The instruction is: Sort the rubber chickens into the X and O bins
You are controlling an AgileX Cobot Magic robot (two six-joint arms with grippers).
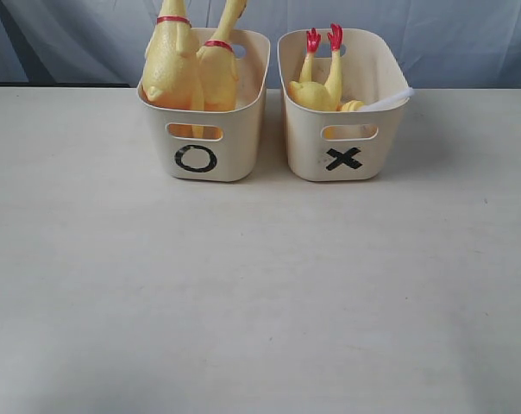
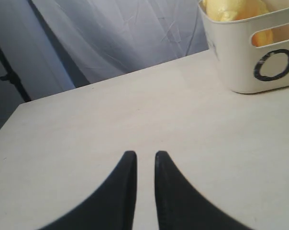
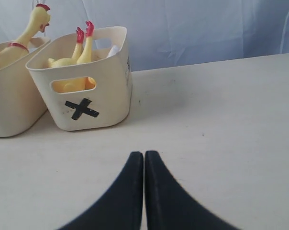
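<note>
My left pincer [image 2: 145, 155]: tips slightly apart, empty. Right pincer [image 3: 144, 154]: tips together, empty. Well ahead of both, whole chickens [image 1: 170, 73] stand in the O bin [image 1: 235, 159] and the headless body [image 1: 316, 86] lies feet-up in the X bin [image 1: 308, 164]. Sorting looks done, hence nothing held.

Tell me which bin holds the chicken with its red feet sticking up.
The X bin, on the right in the exterior view; the O bin holds two chickens showing red neck bands, no feet.
</note>
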